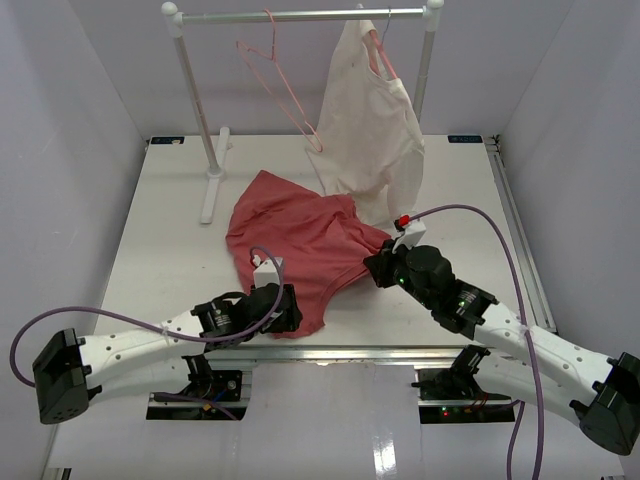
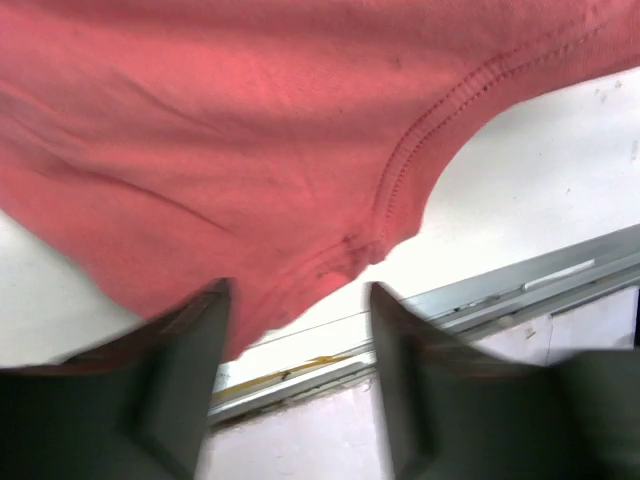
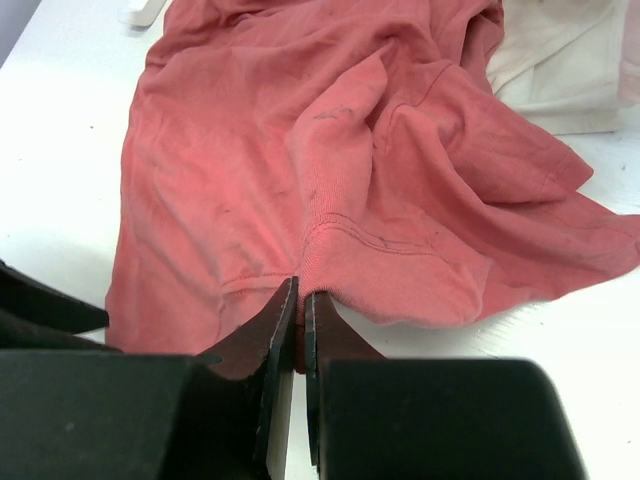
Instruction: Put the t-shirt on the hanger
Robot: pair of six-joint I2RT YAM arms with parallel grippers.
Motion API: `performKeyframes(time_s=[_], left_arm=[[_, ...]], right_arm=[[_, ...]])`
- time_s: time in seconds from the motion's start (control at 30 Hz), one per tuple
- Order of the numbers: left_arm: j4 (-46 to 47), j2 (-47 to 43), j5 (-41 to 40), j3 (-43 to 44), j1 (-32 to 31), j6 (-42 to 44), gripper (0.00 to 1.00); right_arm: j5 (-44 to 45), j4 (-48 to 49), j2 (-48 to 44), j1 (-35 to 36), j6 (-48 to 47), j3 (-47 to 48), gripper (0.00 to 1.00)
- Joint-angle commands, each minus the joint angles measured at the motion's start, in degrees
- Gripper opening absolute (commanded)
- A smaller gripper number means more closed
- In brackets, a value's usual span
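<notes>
The salmon t-shirt [image 1: 295,240] lies crumpled on the white table, in front of the rack. The pink wire hanger [image 1: 275,75] hangs bare from the rail at the back. My right gripper [image 1: 378,265] is at the shirt's right edge. In the right wrist view it [image 3: 302,290] is shut on a ribbed fold of the t-shirt [image 3: 300,150]. My left gripper [image 1: 285,305] is at the shirt's near corner. In the left wrist view it [image 2: 298,290] stands open, its fingers apart just short of the hem of the t-shirt [image 2: 250,130], with the left fingertip [image 2: 205,310] above the cloth.
A cream garment [image 1: 370,130] hangs on its own hanger at the right of the rail [image 1: 300,15] and reaches down to the table beside the shirt. The rack's white foot [image 1: 213,185] stands at the left. A metal strip [image 1: 350,350] runs along the table's near edge.
</notes>
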Motion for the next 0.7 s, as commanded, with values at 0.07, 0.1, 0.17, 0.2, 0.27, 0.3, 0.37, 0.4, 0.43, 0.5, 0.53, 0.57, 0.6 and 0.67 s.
performKeyframes(time_s=[0.07, 0.1, 0.17, 0.2, 0.27, 0.3, 0.37, 0.4, 0.43, 0.5, 0.53, 0.57, 0.6, 0.67], left_arm=[[-0.6, 7.1, 4.0, 3.9, -0.5, 6.0, 0.77], [0.0, 9.2, 3.5, 5.0, -0.9, 6.2, 0.78], [0.6, 11.8, 2.0, 6.5, -1.9, 6.4, 0.79], [1.0, 13.8, 1.2, 7.7, -2.3, 6.4, 0.80], [1.5, 15.9, -0.5, 9.4, -3.2, 6.3, 0.80], [1.8, 17.0, -1.7, 10.2, -4.0, 6.2, 0.81], [2.8, 19.9, -2.7, 12.1, -5.1, 6.2, 0.81], [3.3, 21.2, -3.1, 12.9, -5.4, 6.2, 0.81], [3.7, 21.9, -3.4, 13.8, -5.7, 6.2, 0.82], [3.9, 25.4, -4.0, 15.7, -6.1, 6.2, 0.82], [3.8, 26.3, -4.2, 16.1, -6.2, 6.0, 0.82], [3.8, 28.0, -4.4, 16.6, -6.2, 5.8, 0.81], [3.8, 29.8, -4.6, 17.1, -6.3, 5.6, 0.81], [3.6, 32.4, -5.5, 17.6, -6.3, 4.8, 0.80]], right_arm=[[1.4, 1.2, -1.7, 0.3, -0.2, 0.0, 0.08], [1.3, 1.2, -1.7, 0.2, -0.2, 0.0, 0.08], [1.1, 1.6, -1.4, 0.2, -0.1, -0.1, 0.08], [1.1, 1.7, -1.3, 0.2, 0.0, -0.2, 0.08], [1.1, 1.9, -1.5, 0.3, 0.1, -0.3, 0.08], [1.0, 2.1, -1.5, 0.3, 0.2, -0.4, 0.08], [0.9, 2.4, -1.4, 0.2, 0.2, -0.7, 0.08], [0.8, 2.4, -1.4, 0.2, 0.3, -0.8, 0.08], [0.8, 2.4, -1.4, 0.3, 0.2, -0.9, 0.08], [0.9, 2.7, -1.7, 0.3, 0.2, -1.5, 0.08], [1.1, 2.7, -1.7, 0.3, 0.2, -1.6, 0.08], [1.2, 2.7, -2.0, 0.3, 0.3, -1.8, 0.08], [1.3, 2.7, -2.2, 0.3, 0.3, -2.0, 0.08], [1.4, 2.6, -2.7, 0.2, 0.3, -2.2, 0.08]])
